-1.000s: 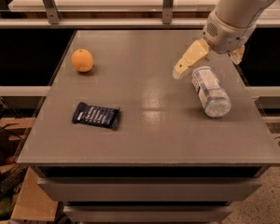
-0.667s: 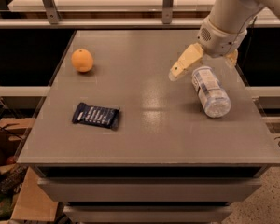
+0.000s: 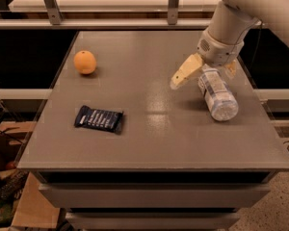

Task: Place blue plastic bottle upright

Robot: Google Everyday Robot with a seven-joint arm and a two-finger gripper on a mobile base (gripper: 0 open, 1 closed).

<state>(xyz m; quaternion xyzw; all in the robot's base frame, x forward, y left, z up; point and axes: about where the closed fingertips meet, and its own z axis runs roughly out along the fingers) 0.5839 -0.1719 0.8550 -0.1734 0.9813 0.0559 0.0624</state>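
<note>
The blue plastic bottle (image 3: 219, 98) lies on its side at the right of the grey table (image 3: 149, 143), its base toward the front edge and its cap end under the wrist. My gripper (image 3: 203, 78) hangs over the bottle's cap end. Its tan fingers are spread open: the left finger (image 3: 184, 74) stands apart from the bottle, and the right one (image 3: 229, 69) shows just behind it. The jaws straddle the bottle's neck without closing on it.
An orange (image 3: 85, 62) sits at the back left of the table. A flat dark-blue snack wrapper (image 3: 99, 119) lies at the front left. A rail and a white surface run behind the table. Cardboard and clutter lie on the floor at the lower left.
The gripper has dropped a little and shifted slightly left over the bottle's cap end. The bottle still lies in the same place.
</note>
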